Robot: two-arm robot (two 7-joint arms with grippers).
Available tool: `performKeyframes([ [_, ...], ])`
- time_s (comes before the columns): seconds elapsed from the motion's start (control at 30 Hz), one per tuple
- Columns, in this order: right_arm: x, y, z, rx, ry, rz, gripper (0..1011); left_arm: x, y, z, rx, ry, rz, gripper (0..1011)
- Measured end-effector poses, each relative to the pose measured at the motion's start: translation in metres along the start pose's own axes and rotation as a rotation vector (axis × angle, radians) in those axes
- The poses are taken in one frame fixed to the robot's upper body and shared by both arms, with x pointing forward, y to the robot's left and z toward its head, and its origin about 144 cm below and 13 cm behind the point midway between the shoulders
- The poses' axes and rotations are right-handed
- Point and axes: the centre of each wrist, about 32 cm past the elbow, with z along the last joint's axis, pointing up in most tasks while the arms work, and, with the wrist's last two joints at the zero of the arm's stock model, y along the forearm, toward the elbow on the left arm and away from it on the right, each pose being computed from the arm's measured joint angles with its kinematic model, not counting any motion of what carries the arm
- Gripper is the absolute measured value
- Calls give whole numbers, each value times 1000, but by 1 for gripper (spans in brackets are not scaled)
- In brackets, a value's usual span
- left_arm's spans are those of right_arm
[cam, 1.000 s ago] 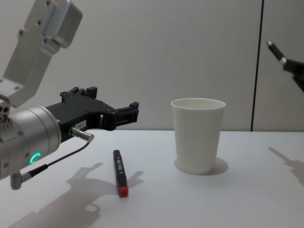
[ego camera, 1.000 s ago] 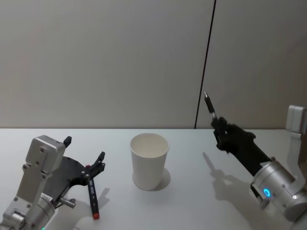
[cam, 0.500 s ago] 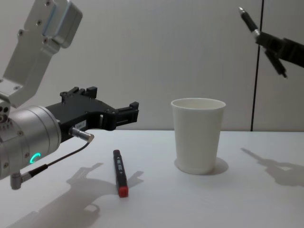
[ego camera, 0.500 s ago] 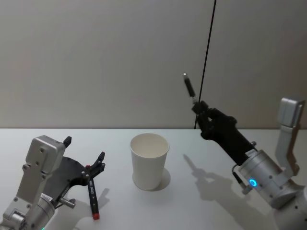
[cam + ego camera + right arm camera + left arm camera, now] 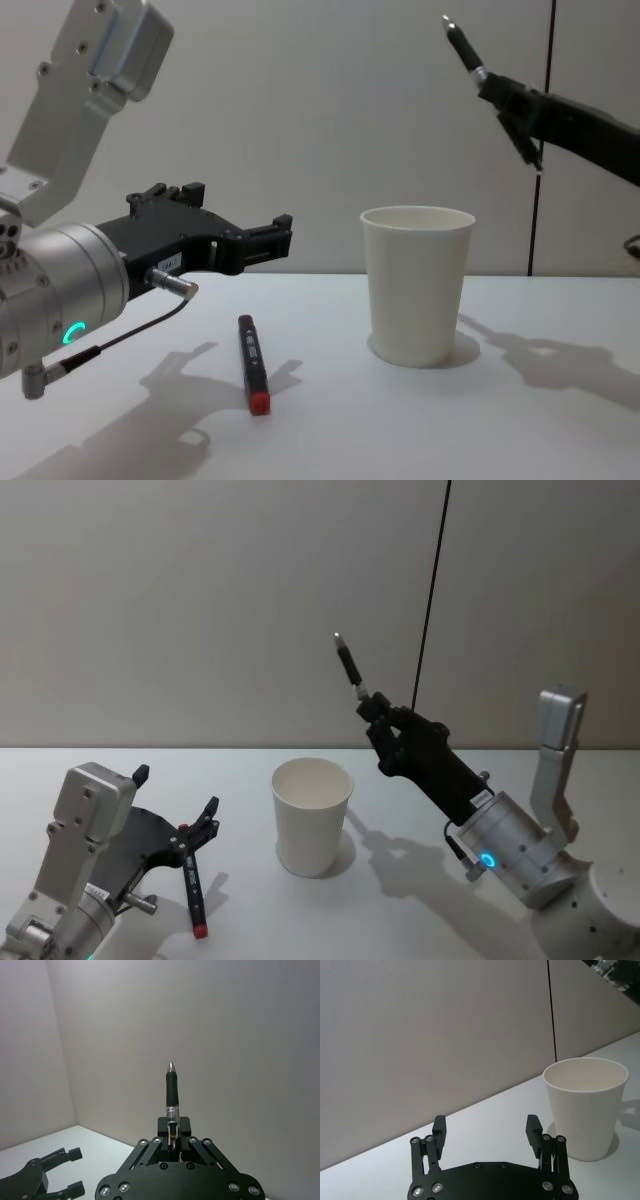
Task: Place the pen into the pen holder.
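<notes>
A black pen with a silver tip points up and away from my right gripper, which is shut on its lower end. Gripper and pen hang in the air to the right of the pen holder, a white paper cup standing upright on the table, with the pen tip higher than the rim. From the chest the pen is above the cup's right side. In the right wrist view the pen stands between the fingers. My left gripper rests open, low at the left.
A black marker with a red cap lies on the white table just under the left gripper, left of the cup. A grey wall with a dark vertical seam stands behind the table.
My right gripper has carried the pen leftward and higher, from the far right to just right of the cup. The left arm, cup and marker have not moved.
</notes>
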Motion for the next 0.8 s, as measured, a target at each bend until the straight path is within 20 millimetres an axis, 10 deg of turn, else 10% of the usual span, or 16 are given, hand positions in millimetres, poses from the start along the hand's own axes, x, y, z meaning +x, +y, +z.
performKeyframes([
  [0.8,-12,25,-30,22,16,64,134,0,0,0,0,0,0,1002],
])
